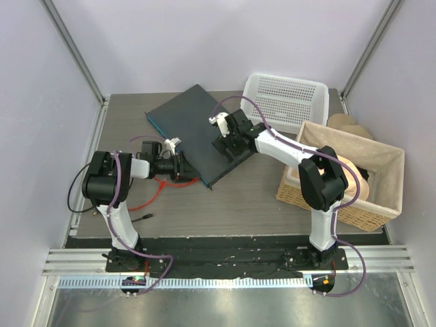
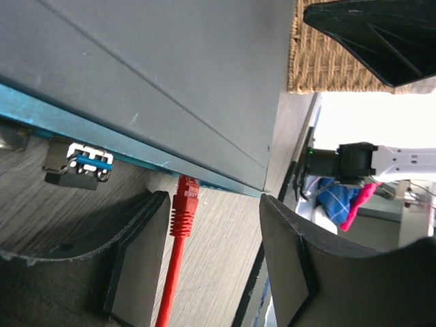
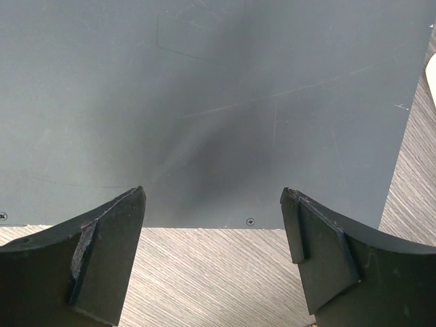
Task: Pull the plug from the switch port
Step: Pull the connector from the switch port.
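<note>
One switch (image 1: 193, 131) lies flat and turned at an angle in the far middle of the table (image 1: 252, 197), its bluish front edge facing left and near. Two baskets stand to the right: a white perforated basket (image 1: 289, 101) at the far side and a wicker basket (image 1: 340, 197) nearer. One red cable (image 1: 144, 202) loops on the table near the left arm. The top view hides where it ends. The left wrist view shows it: a single red plug (image 2: 184, 199) meets the blue edge close to the switch's corner. The left gripper (image 2: 214, 228) has its jaws part open to either side of the plug, nearer the left finger (image 2: 139, 259), without gripping it. That view also shows one small metal module with a blue tab (image 2: 76, 165) in the same edge. The right wrist view shows only the plain grey top. The right gripper (image 3: 212, 225) stands wide open over its edge, holding nothing. Whether it presses on the panel cannot be told.
</note>
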